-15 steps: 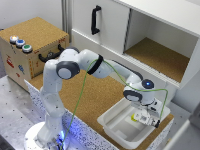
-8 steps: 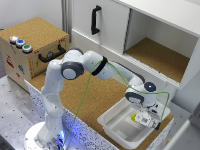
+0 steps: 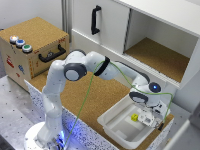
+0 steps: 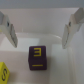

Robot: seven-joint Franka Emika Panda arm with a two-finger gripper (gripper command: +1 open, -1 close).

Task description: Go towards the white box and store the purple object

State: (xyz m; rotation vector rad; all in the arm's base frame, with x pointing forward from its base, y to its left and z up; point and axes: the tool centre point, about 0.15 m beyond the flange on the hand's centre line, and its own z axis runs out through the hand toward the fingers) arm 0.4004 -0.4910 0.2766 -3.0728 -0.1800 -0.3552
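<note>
One purple object point(image 4: 37, 56) in white box point(image 3: 116, 127), hand point(image 4: 38, 31) spread above, released, yellow block point(image 3: 134, 117) beside.

Purple cube: you cannot find the small dark purple cube-like block in the exterior view; the end effector point(image 3: 148, 116) covers it.
Yellow block: the small yellow block point(image 4: 2, 74) is cut off by the wrist view's edge.
Finger tops: both cropped in the wrist view.

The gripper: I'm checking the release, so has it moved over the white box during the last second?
Yes. The gripper has shifted toward the exterior view's right, farther along the white box. Its open fingers now straddle the purple object.
</note>
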